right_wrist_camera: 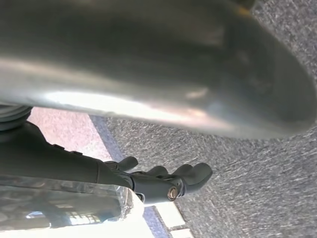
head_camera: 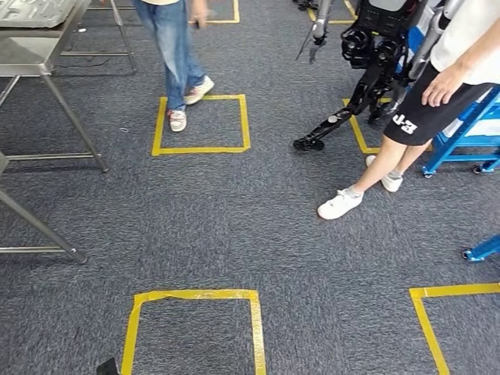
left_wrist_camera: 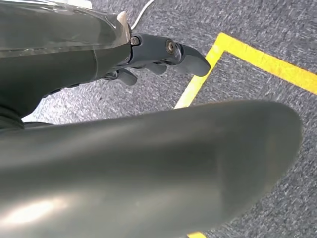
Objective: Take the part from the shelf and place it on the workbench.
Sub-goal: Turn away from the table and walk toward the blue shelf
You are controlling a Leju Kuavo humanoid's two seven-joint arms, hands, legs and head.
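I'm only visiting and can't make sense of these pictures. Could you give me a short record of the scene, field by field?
Floor: grey carpet with yellow tape squares
People: one in jeans walking, one in black shorts
Other robot: black legs beside the person in shorts
Furniture: metal workbench at far left, blue cart at far right
Left hand: empty; its own thumb is close to the camera
Right hand: likewise empty; its own thumb is close to the camera

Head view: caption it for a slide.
Two people and another robot stand among yellow tape squares on grey carpet.
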